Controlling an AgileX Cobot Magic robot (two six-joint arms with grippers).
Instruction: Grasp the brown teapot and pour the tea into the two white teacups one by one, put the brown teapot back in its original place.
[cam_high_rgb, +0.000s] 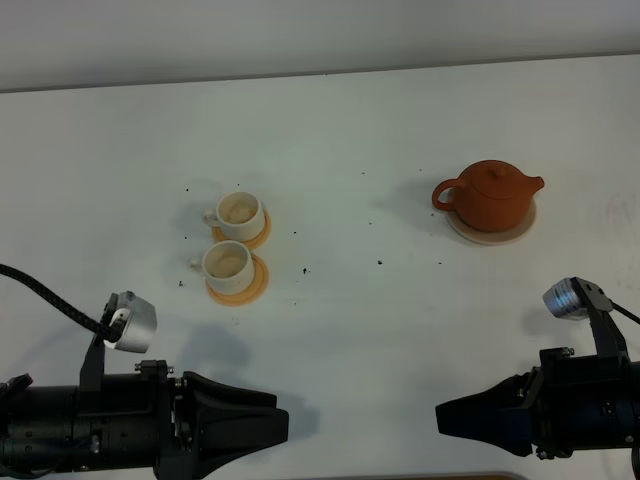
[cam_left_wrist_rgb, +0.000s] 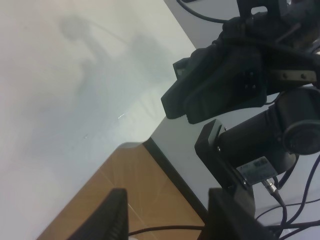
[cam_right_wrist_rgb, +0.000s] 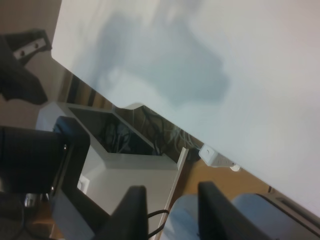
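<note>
- The brown teapot (cam_high_rgb: 491, 196) stands upright on the beige coaster (cam_high_rgb: 492, 234), on the right half of the worktop (cam_high_rgb: 340, 130). Its lid is seated.
- The teapot's loop handle faces the cups. Its spout faces the right edge of the exterior view.
- The far white teacup (cam_high_rgb: 238, 212) and the near white teacup (cam_high_rgb: 227, 263) stand upright on the left half of the worktop, well apart from the teapot.
- Each cup sits on its own orange coaster (cam_high_rgb: 245, 287). The two coasters lie just beside one another; it cannot be told whether they touch.
- Both cups show cream-coloured insides. Their small side handles point to the left of the exterior view.
- Small dark specks (cam_high_rgb: 381, 262) are scattered on the worktop between the cups and the teapot.
- The left tool (cam_high_rgb: 278, 425) lies at the near edge of the worktop on the left side, well apart from the cups.
- In the left wrist view, the left tool's two fingers (cam_left_wrist_rgb: 111, 215) stand apart with nothing between them. The tool is open and empty.
- The right tool (cam_high_rgb: 445, 417) lies at the near edge on the right side, well apart from the teapot.
- In the right wrist view, the right tool's fingers (cam_right_wrist_rgb: 134, 210) stand apart with only background between them. The tool is open and empty.
- The two tools point toward each other across a bare stretch of worktop.
</note>
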